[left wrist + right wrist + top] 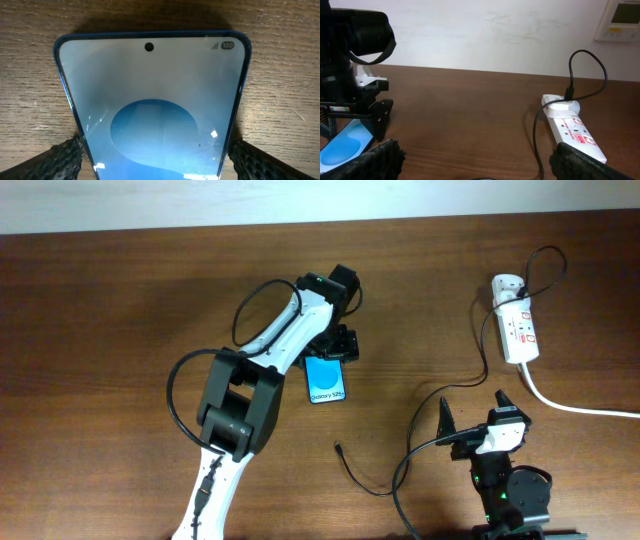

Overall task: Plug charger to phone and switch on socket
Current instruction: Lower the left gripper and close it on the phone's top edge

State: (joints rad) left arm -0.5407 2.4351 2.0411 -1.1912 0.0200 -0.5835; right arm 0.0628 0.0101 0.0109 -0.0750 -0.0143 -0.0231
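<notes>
Left gripper (pixel 338 348): positioned over the far end of the phone (pixel 326 380). In the left wrist view its fingers (pixel 62 159) sit beside both long edges of the handset, but the pincer is open and not clamped on the phone.

The phone lies screen-up near the centre of the tabletop (pixel 110 310), its display lit blue.

Right gripper (pixel 473 412): close to the near edge, right of centre. Its jaws are spread wide and hold nothing.

The socket (pixel 518 330) rests by the far right corner, with its thick white cord (pixel 575 408) running off toward the right edge.

The charger (pixel 534 135) is plugged in at the socket's far end. Its black cable trails toward the near edge. The plug tip (pixel 340 447) lies loose on the wood, between the phone and the near edge, touching neither the phone nor a gripper.
</notes>
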